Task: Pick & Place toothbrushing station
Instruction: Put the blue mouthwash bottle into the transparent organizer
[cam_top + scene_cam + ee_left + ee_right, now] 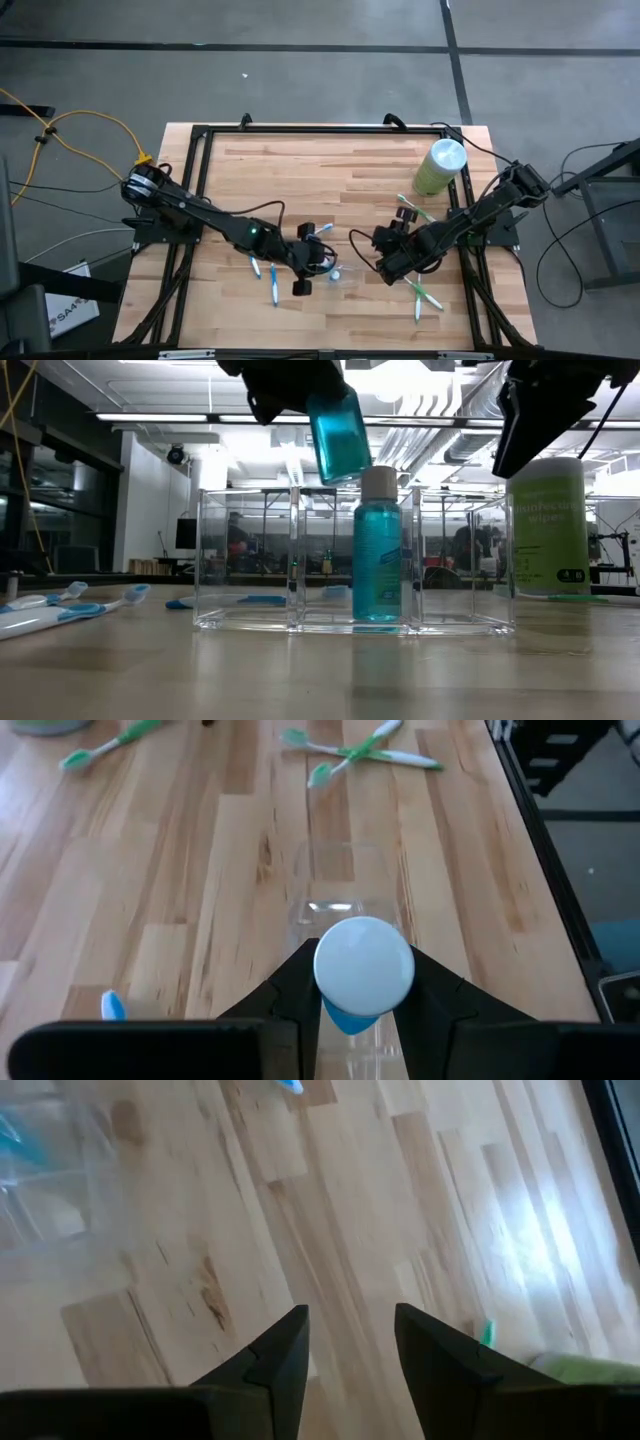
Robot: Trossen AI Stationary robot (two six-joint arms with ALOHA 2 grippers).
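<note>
The toothbrushing station, a clear tray [250, 560] with compartments, stands on the wooden table near its middle; in the left wrist view the tray [335, 880] lies just beyond my fingers. One teal bottle [378, 550] with a pale cap stands upright in it. My left gripper [318, 258] is shut on a second teal bottle [338, 430] above the tray. My right gripper [383, 255] hovers open to the tray's right, and nothing is between its fingers [285, 1350]. My left gripper pinches the teal bottle's white cap [363, 965] between its two fingers [290, 990]. The fingers slant downward from the table's left. The bottle hangs below them, tilted and lifted clear over the tray, with its teal body [340, 445] showing.
A tall pale-green wipes cylinder [440, 165] stands at the back right. Blue toothbrushes [272, 285] lie left of the tray. Green toothbrushes [415, 210] lie to its right, with more near the front [425, 295]. A black frame [200, 135] borders the table.
</note>
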